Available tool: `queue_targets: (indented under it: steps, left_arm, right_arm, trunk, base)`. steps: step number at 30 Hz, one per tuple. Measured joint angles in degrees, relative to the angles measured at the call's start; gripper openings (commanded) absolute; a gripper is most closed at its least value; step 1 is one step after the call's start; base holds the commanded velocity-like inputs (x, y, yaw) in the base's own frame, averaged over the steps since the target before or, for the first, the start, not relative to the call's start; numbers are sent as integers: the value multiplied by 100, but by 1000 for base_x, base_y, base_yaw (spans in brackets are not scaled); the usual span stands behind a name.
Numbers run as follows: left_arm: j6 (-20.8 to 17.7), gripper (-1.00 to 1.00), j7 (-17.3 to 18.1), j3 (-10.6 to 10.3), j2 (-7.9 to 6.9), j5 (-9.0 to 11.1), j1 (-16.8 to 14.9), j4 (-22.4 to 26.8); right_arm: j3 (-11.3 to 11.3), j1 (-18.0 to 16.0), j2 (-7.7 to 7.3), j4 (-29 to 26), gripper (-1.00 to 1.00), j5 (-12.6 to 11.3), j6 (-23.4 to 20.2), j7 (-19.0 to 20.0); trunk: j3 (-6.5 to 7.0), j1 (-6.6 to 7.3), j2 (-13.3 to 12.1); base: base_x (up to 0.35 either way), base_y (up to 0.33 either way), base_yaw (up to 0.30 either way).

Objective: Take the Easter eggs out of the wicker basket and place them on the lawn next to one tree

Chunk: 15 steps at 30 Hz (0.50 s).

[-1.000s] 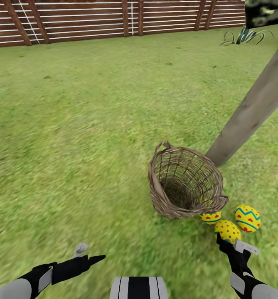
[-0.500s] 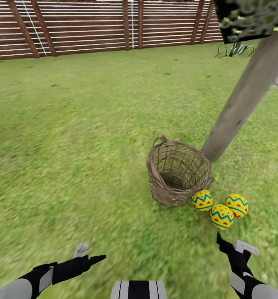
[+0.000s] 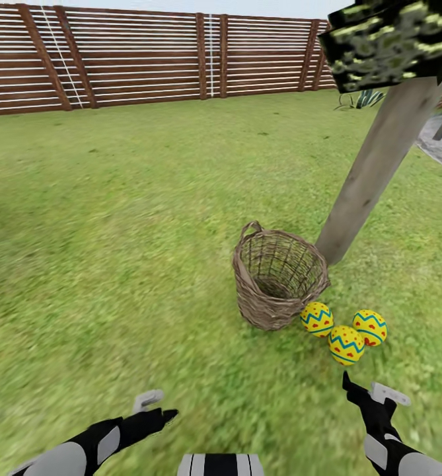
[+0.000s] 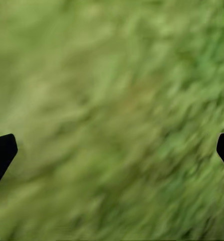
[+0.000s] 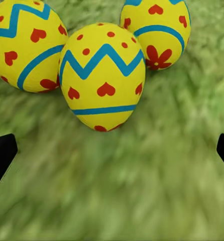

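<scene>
Right end effector [image 3: 357,390]: lower right of the head view, fingers spread and holding nothing. Both black fingertips sit at the outer edges of the right wrist view, with bare grass between them.
Left end effector [image 3: 156,411]: lower left of the head view, over bare grass. Fingers spread, tips at the outer edges of the left wrist view, nothing held.
Three Easter eggs [image 3: 345,344]: on the lawn [image 3: 115,218], clustered just right of the wicker basket [image 3: 277,284], right of frame centre. The three touch or nearly touch; the left-most lies against the basket's base.
Basket state: tilted toward the camera, mouth open; no egg visible inside through the weave.
Tree [image 3: 372,172]: leaning trunk in the upper right, its foot just behind the basket and near the eggs.
Key relation: the eggs lie directly above the right end effector in the frame, near it. The right arm is the nearer one; the left stands well apart.
Egg axis: in the right wrist view the middle egg [image 5: 102,75] is nearest the fingers, long axis pointing roughly along them.
Task status (judgement): placement appears complete, all three eggs out of the basket and beside one tree.
</scene>
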<state>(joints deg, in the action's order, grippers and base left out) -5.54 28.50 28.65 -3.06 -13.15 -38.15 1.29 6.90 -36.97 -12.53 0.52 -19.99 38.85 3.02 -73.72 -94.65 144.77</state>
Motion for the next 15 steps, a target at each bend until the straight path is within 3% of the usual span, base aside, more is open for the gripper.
queue_targets:
  steps: [6, 8, 11, 15]
  left_arm:
    - [481, 100, -1595, 5, 182, 182, 2, 9]
    - [564, 100, -1962, 10, 207, 191, 2, 12]
    - [603, 100, -2136, 13, 239, 237, 2, 13]
    - [609, 100, -2166, 13, 254, 322, 2, 6]
  right_arm:
    - [-8, 3, 67, 41, 100, 6, -49, 18]
    - [-4, 53, 100, 43, 100, 4, -55, 22]
    - [-7, 343, 118, 38, 100, 115, -56, 65]
    - [-28, 499, 136, 42, 100, 685, -56, 232]
  trunk:
    - [133, 15, -8]
    - [177, 21, -11]
    - [243, 28, -15]
    - [332, 39, -20]
  base:
    - [0, 0, 0]
    - [0, 0, 0]
    - [0, 0, 0]
    - [0, 0, 0]
